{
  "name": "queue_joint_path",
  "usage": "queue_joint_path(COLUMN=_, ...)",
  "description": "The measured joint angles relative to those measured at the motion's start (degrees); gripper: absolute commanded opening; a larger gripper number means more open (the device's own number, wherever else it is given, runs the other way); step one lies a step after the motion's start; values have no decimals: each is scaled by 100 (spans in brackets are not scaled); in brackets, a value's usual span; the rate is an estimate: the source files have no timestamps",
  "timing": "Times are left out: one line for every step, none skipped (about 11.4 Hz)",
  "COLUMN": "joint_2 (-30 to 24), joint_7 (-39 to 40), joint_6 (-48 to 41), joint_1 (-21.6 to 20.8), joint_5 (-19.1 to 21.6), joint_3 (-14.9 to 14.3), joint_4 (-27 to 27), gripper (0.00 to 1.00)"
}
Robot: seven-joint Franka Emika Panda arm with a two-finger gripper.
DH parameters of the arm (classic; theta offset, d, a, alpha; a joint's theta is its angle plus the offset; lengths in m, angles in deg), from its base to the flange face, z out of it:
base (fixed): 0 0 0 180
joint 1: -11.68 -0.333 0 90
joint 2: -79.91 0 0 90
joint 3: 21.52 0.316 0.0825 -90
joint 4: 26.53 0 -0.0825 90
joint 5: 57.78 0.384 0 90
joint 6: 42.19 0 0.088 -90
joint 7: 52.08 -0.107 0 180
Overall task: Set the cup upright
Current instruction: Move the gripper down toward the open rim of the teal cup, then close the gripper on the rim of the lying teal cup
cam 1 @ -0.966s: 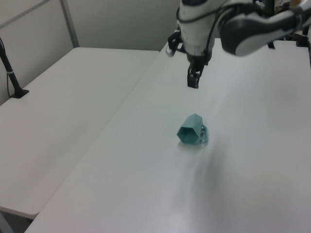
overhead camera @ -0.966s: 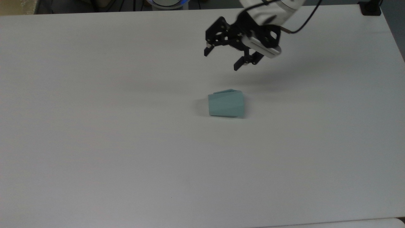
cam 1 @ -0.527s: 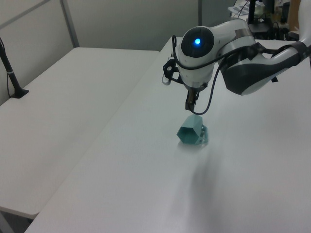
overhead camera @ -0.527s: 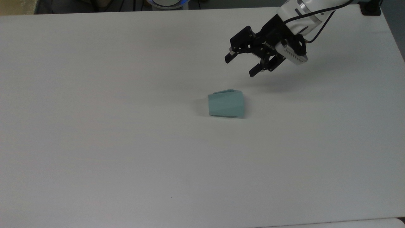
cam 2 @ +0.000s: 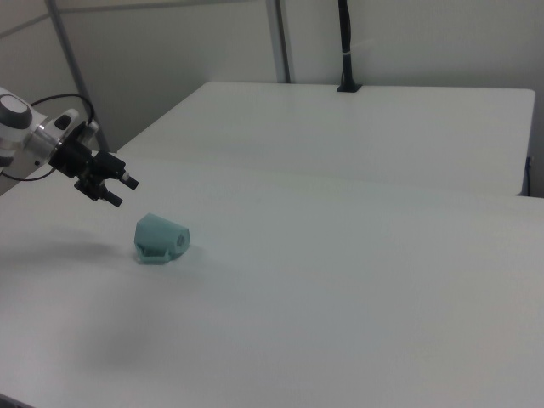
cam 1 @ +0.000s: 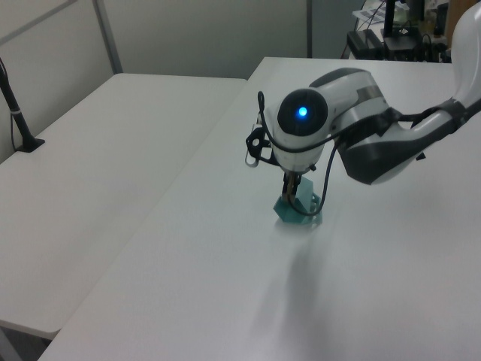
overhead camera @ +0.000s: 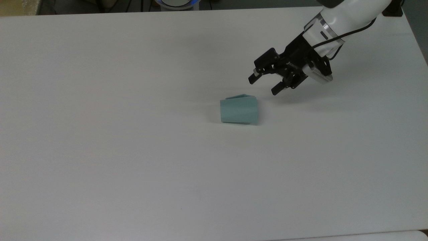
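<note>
White table [overhead camera: 133, 150], cup [overhead camera: 238, 110] on its side, long axis along the top view's left-right, pincer [overhead camera: 264, 84] spread.

Loads of room here. The table [overhead camera: 133, 150] is bare white surface all around, so the near half and the top view's left are wide open. The one thing in the way is the cup [overhead camera: 238, 110], lying on its side about mid-table. The gripper [overhead camera: 264, 85] hangs just off the cup's right end in the top view, fingers spread, with a clear gap of tabletop between them and the cup. In the right view, a second table [cam 2: 357, 127] sits beyond, with a black post [cam 2: 347, 47] on its far edge.
</note>
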Motion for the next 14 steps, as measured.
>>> queue_joint_path(joint_2=66, joint_7=0, joint_6=97, joint_1=-20, joint_5=-47, joint_3=1, joint_4=-5, gripper=100)
queue_joint_path(joint_2=119, joint_7=0, joint_6=175, joint_1=-46, joint_5=-77, joint_3=27, joint_4=-9, gripper=100)
queue_joint_path(joint_2=182, joint_7=-2, joint_6=195, joint_1=-62, joint_5=-164, joint_3=89, joint_4=-10, gripper=100)
queue_joint_path(joint_2=260, joint_7=-21, joint_6=202, joint_1=-69, joint_5=-242, joint_3=151, joint_4=-11, gripper=100)
queue_joint_path(joint_2=346, joint_7=-48, joint_6=206, joint_1=-70, joint_5=-298, joint_3=203, joint_4=-11, gripper=100)
queue_joint_path(joint_2=414, joint_7=-70, joint_6=206, joint_1=-70, joint_5=-316, joint_3=225, joint_4=-11, gripper=100)
queue_joint_path(joint_2=472, joint_7=-152, joint_6=206, joint_1=-69, joint_5=-370, joint_3=226, joint_4=-11, gripper=100)
queue_joint_path(joint_2=518, joint_7=-292, joint_6=204, joint_1=-65, joint_5=-541, joint_3=225, joint_4=-10, gripper=100)
queue_joint_path(joint_2=573, joint_7=-458, joint_6=198, joint_1=-58, joint_5=-743, joint_3=225, joint_4=16, gripper=100)
queue_joint_path(joint_2=625, joint_7=-541, joint_6=196, joint_1=-52, joint_5=-943, joint_3=225, joint_4=61, gripper=100)
queue_joint_path(joint_2=684, joint_7=-586, joint_6=190, joint_1=-50, joint_5=-1151, joint_3=225, joint_4=102, gripper=100)
queue_joint_path(joint_2=754, joint_7=-598, joint_6=189, joint_1=-47, joint_5=-1275, joint_3=225, joint_4=130, gripper=100)
queue_joint_path(joint_2=836, joint_7=-604, joint_6=188, joint_1=-41, joint_5=-1350, joint_3=224, joint_4=140, gripper=100)
queue_joint_path(joint_2=911, joint_7=-611, joint_6=188, joint_1=-31, joint_5=-1398, joint_3=222, joint_4=140, gripper=100)
